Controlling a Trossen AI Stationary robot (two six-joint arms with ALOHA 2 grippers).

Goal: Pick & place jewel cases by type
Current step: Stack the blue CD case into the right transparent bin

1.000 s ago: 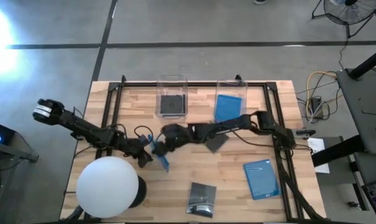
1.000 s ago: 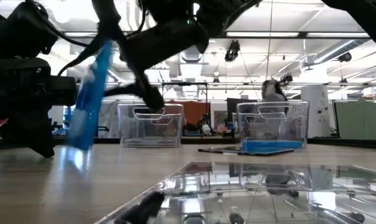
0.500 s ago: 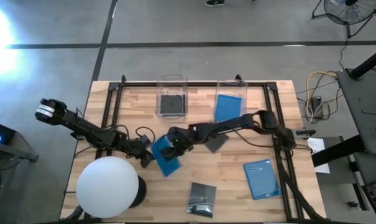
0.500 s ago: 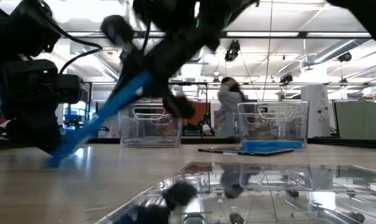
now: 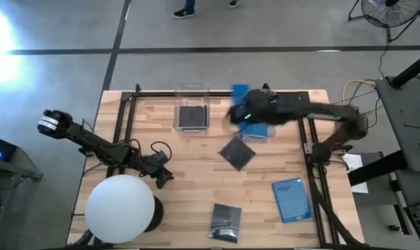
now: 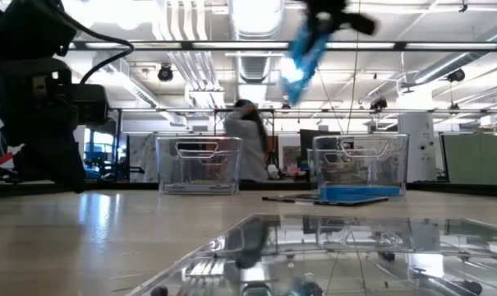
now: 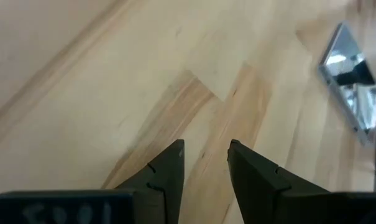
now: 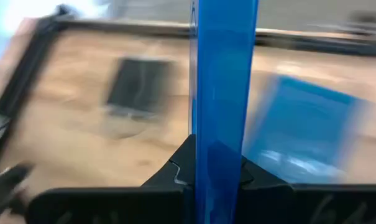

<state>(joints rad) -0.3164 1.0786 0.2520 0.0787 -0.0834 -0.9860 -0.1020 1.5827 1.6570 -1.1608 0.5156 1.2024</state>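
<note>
In the high view's upper centre-right, the right hand (image 5: 246, 113) is clamped on a blue jewel case (image 8: 224, 93), held on edge above the right clear bin (image 6: 360, 167). The left hand (image 5: 162, 175) rests lower left on the table (image 5: 196, 201), fingers (image 7: 169, 171) apart, holding nothing.

Three blue jewel cases (image 5: 291, 199), three dark jewel cases (image 5: 225, 221), two clear bins (image 5: 191, 91), one white sphere (image 5: 120, 209)
</note>
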